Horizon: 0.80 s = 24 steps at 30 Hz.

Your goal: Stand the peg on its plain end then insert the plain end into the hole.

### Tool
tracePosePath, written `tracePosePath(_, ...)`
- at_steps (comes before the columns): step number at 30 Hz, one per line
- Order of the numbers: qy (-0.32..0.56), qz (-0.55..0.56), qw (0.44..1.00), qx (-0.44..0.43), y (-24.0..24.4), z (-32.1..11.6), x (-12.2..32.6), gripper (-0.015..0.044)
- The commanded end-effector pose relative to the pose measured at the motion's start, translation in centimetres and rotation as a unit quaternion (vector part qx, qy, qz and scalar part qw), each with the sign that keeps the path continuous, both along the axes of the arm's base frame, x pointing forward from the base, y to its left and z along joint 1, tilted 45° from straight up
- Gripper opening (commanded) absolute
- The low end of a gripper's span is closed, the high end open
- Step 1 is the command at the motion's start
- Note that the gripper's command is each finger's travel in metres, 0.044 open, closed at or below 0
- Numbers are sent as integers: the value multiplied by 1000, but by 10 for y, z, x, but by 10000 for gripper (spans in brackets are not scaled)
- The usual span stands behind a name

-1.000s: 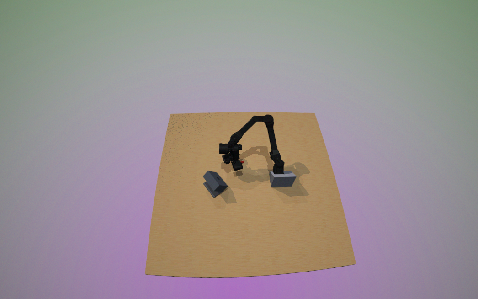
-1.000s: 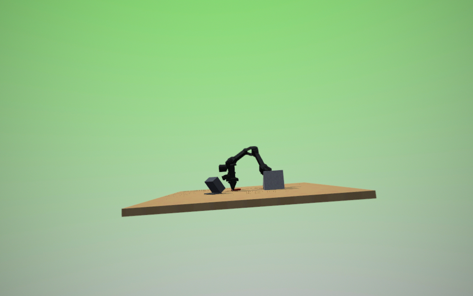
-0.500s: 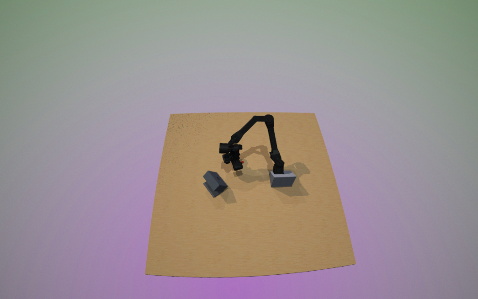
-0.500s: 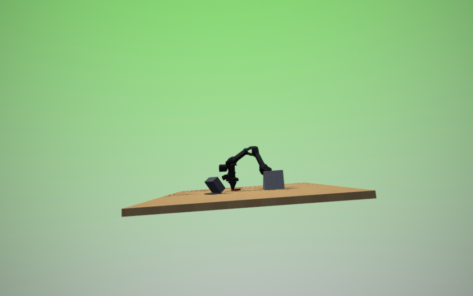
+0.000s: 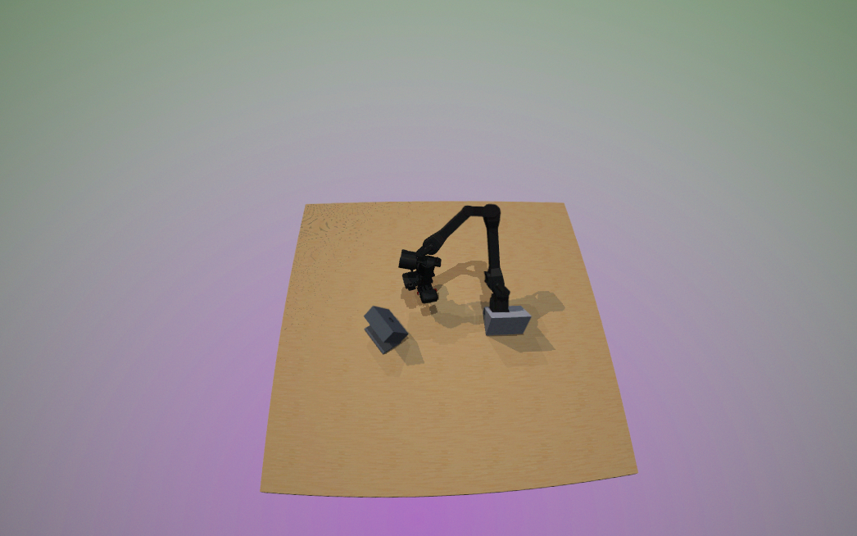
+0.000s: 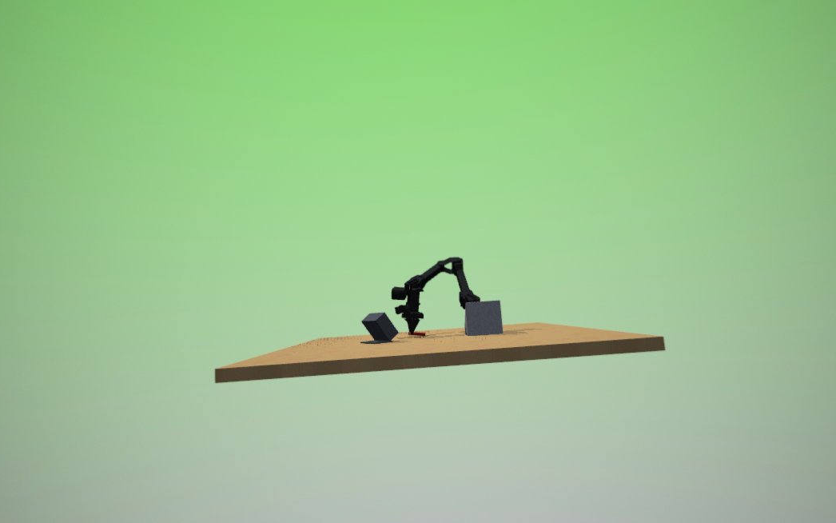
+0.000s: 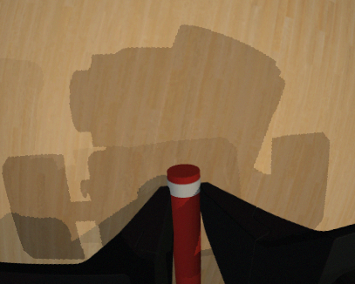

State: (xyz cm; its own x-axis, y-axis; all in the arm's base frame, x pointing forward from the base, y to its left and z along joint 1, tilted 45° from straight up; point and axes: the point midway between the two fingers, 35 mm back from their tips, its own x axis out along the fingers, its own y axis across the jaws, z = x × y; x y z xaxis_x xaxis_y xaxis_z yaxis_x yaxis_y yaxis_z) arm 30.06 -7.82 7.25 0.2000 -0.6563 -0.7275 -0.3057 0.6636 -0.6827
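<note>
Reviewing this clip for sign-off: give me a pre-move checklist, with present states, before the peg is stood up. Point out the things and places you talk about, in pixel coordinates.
1. Hand [image 6: 412, 333] [image 7: 184, 193] shut on the peg [image 6: 418, 333] [image 7: 186, 235]: ok
2. White band [image 7: 184, 189] visible near the peg's end: ok
3. Peg standing upright: not ok, it lies over in the exterior view
4. Hole [image 5: 391, 319] in the sloped panel [image 5: 382, 322] [image 6: 379, 326] free of the peg: ok
5. Plain end visible in the wrist view: not ok
6. Grip firm enough to tilt it: cannot tell
</note>
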Motion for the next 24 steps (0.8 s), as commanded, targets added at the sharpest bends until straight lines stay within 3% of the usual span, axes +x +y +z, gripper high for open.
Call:
tracePosePath(1,-11,15,1000,7,1,1,-3,49)
tracePosePath(24,-76,83,993,38,6,11,-14,49)
